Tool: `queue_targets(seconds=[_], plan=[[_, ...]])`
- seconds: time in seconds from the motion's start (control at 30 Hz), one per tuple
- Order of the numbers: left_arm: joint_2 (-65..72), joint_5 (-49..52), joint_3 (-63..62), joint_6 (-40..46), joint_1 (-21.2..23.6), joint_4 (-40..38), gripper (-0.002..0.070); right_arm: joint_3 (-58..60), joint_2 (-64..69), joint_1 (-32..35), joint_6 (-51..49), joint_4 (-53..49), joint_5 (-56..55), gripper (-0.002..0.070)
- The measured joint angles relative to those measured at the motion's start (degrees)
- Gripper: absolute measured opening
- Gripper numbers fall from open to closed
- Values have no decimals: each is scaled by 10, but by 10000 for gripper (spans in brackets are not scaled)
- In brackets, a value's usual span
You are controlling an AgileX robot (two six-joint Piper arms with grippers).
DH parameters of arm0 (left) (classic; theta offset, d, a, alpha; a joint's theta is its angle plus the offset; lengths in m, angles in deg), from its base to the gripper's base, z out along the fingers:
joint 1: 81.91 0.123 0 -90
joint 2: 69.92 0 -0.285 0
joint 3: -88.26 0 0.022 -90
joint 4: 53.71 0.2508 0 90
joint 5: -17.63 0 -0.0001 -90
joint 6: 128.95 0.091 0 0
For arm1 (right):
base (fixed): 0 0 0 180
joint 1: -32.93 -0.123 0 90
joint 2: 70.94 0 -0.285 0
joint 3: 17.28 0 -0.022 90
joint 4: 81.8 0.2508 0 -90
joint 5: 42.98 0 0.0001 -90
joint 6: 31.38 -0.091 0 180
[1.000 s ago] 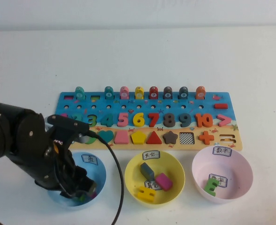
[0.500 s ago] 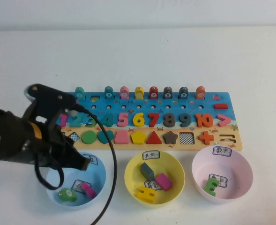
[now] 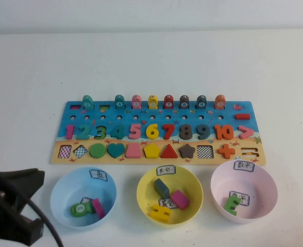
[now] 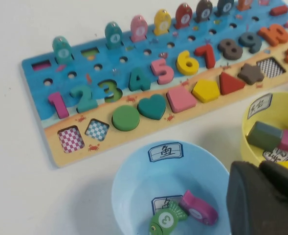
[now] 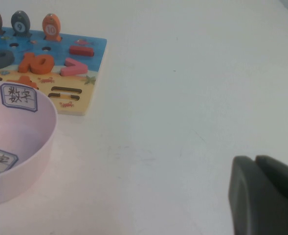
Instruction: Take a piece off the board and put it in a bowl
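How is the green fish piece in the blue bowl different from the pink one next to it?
The small green rounded fish token has a pale round number mark showing on its face; the pink fish token is a darker magenta, and its mark is hard to read. The green one lies nearer the bowl's middle, the pink one nearer the yellow plastic bowl. Both are small fish shapes, the green one lying flat and the pink one on its edge, touching, inside the light blue round plastic bowl.
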Motion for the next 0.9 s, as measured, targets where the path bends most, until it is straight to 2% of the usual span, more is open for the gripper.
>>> queue_targets(seconds=[0.37, 0.5, 0.63, 0.9], plan=[[-123, 0, 51, -50, 0, 56, -2, 0, 0, 0, 0, 0, 0, -18], [-172, -44, 96, -68, 8, 85, -2, 0, 0, 0, 0, 1, 0, -18], [-242, -112, 173, -77, 55, 96, -2, 0, 0, 0, 0, 12, 0, -18], [-380, -148, 286, -78, 214, 79, -4, 0, 0, 0, 0, 15, 0, -18]])
